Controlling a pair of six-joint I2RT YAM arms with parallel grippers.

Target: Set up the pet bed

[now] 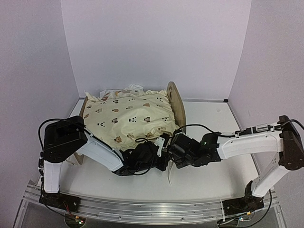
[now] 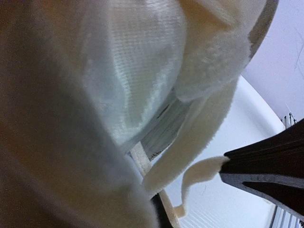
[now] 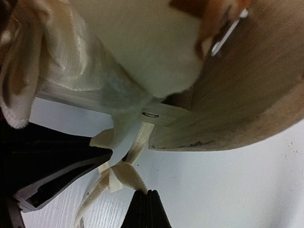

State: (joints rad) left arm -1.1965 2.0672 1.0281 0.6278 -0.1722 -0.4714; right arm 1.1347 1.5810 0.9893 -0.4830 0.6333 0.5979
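Observation:
The pet bed [image 1: 176,102] stands at the back left of the table, and its plywood end board [image 3: 247,95] fills the upper right of the right wrist view. A cream animal-print quilt [image 1: 130,114] lies bunched over it. Both grippers meet at the bed's near right corner. My right gripper [image 3: 149,192] is shut on the end of a cream strap [image 3: 124,172] hanging from that corner. My left gripper [image 2: 160,206] is mostly hidden behind cream fabric [image 2: 133,71]. It appears shut on another strap [image 2: 142,164] by the striped base [image 2: 164,128]. From above, the left gripper [image 1: 159,154] and the right gripper [image 1: 170,151] almost touch.
Lilac walls [image 1: 152,42] close in the white table [image 1: 213,166] on three sides. An aluminium rail [image 1: 142,209] with the arm bases runs along the near edge. A black cable [image 1: 199,127] loops over the right forearm. A loose strap end [image 1: 170,176] dangles below the grippers.

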